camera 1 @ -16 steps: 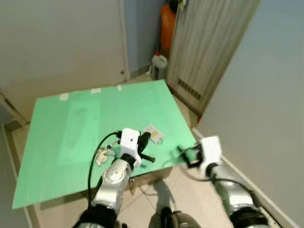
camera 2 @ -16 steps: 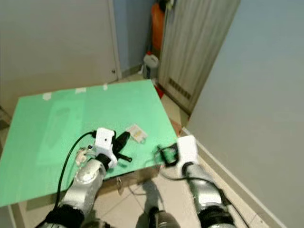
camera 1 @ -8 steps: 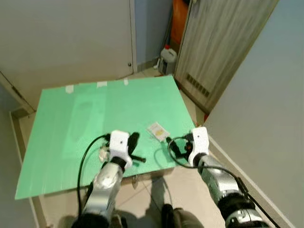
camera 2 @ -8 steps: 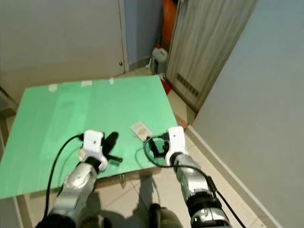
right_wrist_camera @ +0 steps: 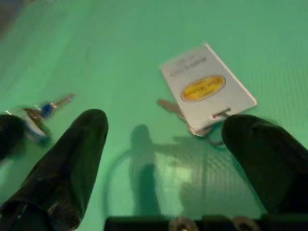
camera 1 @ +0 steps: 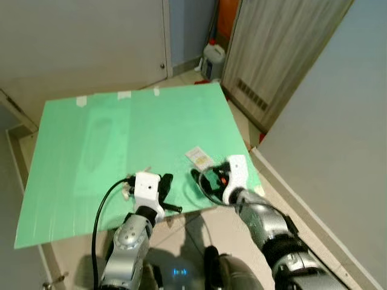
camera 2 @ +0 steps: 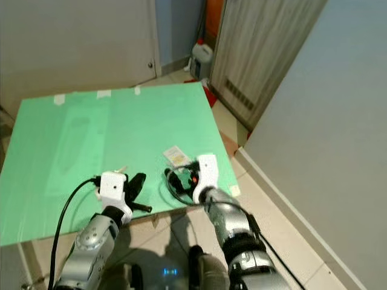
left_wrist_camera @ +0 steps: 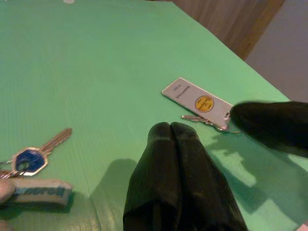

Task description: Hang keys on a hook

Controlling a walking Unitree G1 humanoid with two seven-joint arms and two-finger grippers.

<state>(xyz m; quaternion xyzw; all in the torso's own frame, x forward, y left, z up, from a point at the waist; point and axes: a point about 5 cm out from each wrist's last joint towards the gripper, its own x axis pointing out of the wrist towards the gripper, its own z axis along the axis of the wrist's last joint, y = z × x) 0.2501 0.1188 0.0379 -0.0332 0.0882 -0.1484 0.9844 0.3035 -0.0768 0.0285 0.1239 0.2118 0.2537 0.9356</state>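
Straddling keys (right_wrist_camera: 204, 91), right fingers (right_wrist_camera: 72, 159) apart.

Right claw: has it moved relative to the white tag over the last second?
Yes. The right claw has come in from off the green table's near edge to over it, open beside the white tag.

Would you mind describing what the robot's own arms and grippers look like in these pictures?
Both arms are silver metal with dark joints. Each ends in a white boxy wrist housing carrying two long black fingers, on the left gripper and the right gripper. A black cable loops out along the left arm; another curls beside the right wrist. A small red mark shows on the right housing.
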